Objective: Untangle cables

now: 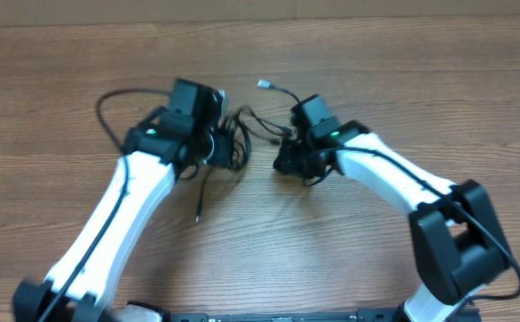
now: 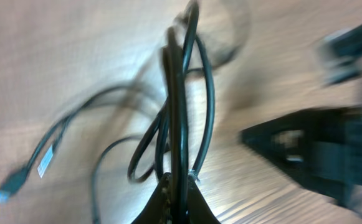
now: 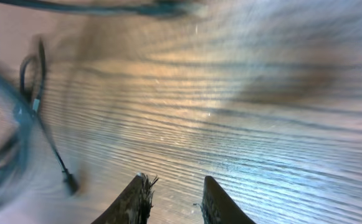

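A tangle of thin black cables [image 1: 242,134] hangs over the wooden table [image 1: 376,72] between my two arms. One strand ends in a silvery plug [image 1: 264,84], another trails down to a dark tip [image 1: 199,215]. My left gripper [image 1: 217,148] is shut on a bunch of the cables [image 2: 179,124], which run straight up from the jaws [image 2: 179,182] in the left wrist view. My right gripper [image 1: 286,163] is open and empty [image 3: 174,186] just right of the tangle. A cable with a dark plug [image 3: 70,183] lies to its left in the right wrist view.
A loop of cable [image 1: 116,112] arcs out to the left of the left wrist. A cable with a blue-tipped plug [image 2: 6,190] lies at the left of the left wrist view. The right arm's dark body [image 2: 318,149] shows blurred on the right there.
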Motion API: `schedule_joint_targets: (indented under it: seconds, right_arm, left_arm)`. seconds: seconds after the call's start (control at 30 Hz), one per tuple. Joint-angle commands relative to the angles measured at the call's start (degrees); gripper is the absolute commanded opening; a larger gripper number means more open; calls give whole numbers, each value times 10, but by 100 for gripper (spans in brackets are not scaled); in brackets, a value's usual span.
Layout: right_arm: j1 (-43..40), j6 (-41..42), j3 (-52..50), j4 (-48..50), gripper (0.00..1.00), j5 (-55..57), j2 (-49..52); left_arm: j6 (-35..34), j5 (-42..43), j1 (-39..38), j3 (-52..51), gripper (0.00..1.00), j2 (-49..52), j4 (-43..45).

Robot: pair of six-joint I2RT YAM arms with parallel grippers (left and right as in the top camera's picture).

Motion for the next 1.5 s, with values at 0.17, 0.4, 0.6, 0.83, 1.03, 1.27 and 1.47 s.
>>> schedule_joint_targets:
  seconds: [0.17, 0.4, 0.6, 0.83, 1.03, 1.27, 1.47]
  right_arm:
    - [-92, -89, -1, -5, 28, -227, -39]
    - [-147, -191, -1, -32, 38, -370, -39]
    - [-153, -211, -2, -55, 43, -352, -39]
    - [-151, -211, -2, -104, 44, -315, -39]
    - [-151, -177, -3, -141, 46, -256, -39]
    - [-147, -174, -3, -150, 47, -251, -39]
    - [-118, -152, -3, -139, 48, -238, -38]
  left_arm:
    - [122, 161, -2, 85, 4, -55, 13]
    - [225, 169, -2, 79, 4, -38, -66]
    - [236, 129, -1, 69, 4, 9, -105]
    - [229, 130, -4, 68, 4, 71, -117]
    - [189, 106, -3, 68, 4, 129, -125]
    - [77, 66, 16, 68, 4, 158, -116]
    - [38, 73, 53, 68, 4, 158, -112]
